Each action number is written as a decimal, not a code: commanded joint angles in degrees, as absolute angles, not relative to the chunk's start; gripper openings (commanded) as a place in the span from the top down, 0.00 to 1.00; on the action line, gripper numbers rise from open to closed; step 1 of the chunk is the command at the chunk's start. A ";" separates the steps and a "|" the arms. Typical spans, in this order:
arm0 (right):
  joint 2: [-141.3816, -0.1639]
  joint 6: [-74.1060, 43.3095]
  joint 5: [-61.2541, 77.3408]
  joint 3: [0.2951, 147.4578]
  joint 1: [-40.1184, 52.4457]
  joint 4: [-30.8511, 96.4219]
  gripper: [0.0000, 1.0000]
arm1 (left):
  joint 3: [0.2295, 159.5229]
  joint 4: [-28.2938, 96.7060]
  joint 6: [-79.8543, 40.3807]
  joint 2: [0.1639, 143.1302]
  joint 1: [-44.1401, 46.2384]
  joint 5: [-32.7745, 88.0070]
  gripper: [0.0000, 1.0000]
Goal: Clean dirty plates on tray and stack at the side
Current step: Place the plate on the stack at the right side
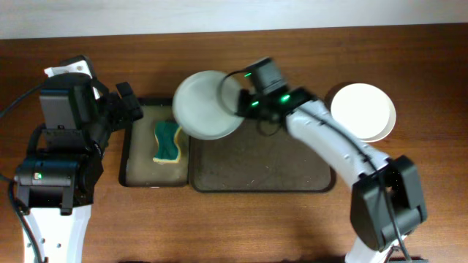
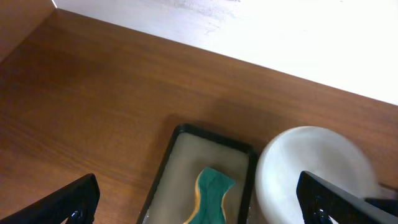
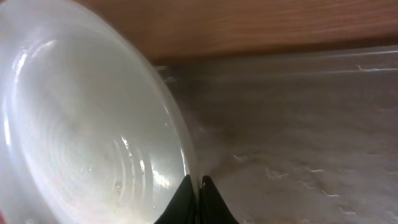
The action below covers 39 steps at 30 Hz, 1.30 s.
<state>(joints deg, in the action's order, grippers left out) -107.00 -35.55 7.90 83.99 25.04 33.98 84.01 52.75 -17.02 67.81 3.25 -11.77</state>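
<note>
The right fingers [image 3: 184,204] are clenched on the rim of one clean, wet-looking plate [image 1: 205,106], a thin pinch at its edge. It hangs tilted in the air towards the far edge of the worktop [image 1: 88,234], over the seam where the tray [image 1: 322,183] meets the small tray [image 1: 126,157]. The left fingers [image 2: 69,203] are spread wide with nothing between them, poised over the small tray's far left corner.

The step in hand looks like putting this plate onto the stack, and I see no red smear on the face turned to the right wrist camera. To do it well, the pinch must not slacken on the way, since so little rim is held that a knock could lever the plate out. The plate should come level with its inner face up, low over the stack before the right fingers open. The left fingers need only stay clear.

The tray holds no plates now, only pale flecks on its dark floor. The small tray holds the green-yellow sponge on a pale floor that may be wet. The stacked plates [image 1: 363,111] sit on the worktop just off the tray's far right corner, and the top one looks clean.
</note>
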 commanded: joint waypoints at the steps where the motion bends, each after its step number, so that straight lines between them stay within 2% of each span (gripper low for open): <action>1: -106.89 -36.47 11.62 84.97 15.79 39.75 0.96 | 84.20 52.64 -17.30 67.22 3.20 -11.20 0.01; 7: -106.89 -31.73 11.40 84.97 -5.45 51.57 0.96 | 84.20 52.64 -17.30 67.22 3.20 -11.20 0.01; 10: -106.89 -31.70 11.42 84.97 -12.93 53.43 0.96 | 84.20 52.64 -17.30 67.22 3.20 -11.20 0.01; 16: -106.89 -28.69 11.38 84.93 -21.91 53.82 0.96 | 84.20 52.64 -17.30 67.22 3.20 -11.20 0.01; 25: -106.89 -28.71 -0.78 84.82 -24.77 54.63 0.94 | 84.20 52.64 -17.30 67.22 3.20 -11.20 0.01; 36: -106.89 -28.69 -1.15 84.77 -24.77 53.98 0.91 | 84.20 52.64 -17.30 67.22 3.20 -11.20 0.01; 37: -106.89 -28.38 -1.13 84.75 -24.77 54.26 0.83 | 84.20 52.64 -17.30 67.22 3.20 -11.18 0.01; 38: -106.89 -26.50 -1.10 84.64 -24.77 54.52 0.58 | 84.20 52.64 -17.30 67.22 3.20 -11.18 0.01; 39: -106.89 -24.60 -1.08 84.53 -24.77 54.96 0.38 | 84.20 52.64 -17.30 67.22 3.20 -11.20 0.01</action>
